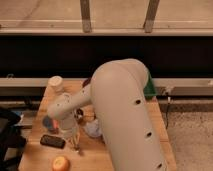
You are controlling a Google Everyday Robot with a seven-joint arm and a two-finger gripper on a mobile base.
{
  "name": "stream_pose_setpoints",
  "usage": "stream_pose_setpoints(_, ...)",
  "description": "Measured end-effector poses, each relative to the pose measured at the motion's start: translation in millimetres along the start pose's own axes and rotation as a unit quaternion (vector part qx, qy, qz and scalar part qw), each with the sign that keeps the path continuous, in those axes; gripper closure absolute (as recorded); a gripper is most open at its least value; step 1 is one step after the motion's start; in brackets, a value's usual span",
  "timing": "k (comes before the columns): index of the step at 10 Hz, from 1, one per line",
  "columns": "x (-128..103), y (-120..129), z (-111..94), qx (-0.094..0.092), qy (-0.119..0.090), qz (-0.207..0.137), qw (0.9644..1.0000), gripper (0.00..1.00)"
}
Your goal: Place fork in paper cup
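The paper cup (56,83) is cream-white and stands upright at the table's back left corner. My gripper (75,142) points down over the front left part of the wooden table (37,155), well in front of the cup and to its right. A thin pale sliver right under the gripper (78,148) may be the fork; I cannot tell whether it is held or lies on the table. My bulky white arm (122,115) hides the middle of the table.
A flat black object (52,141) lies left of the gripper. An orange fruit (60,163) sits at the front edge. A small dark-inside cup (47,122) stands at the left. A pale object (92,129) lies by the arm. A green thing (150,85) shows at the back right.
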Motion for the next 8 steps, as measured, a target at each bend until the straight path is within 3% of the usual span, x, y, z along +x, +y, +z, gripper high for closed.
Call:
stream_pose_setpoints(2,1.5,-0.1,5.7,0.014,0.007,-0.003,0.9999,1.00)
stream_pose_setpoints(8,-1.3,-1.8,1.9,0.016,-0.001,-0.004,0.9999,1.00)
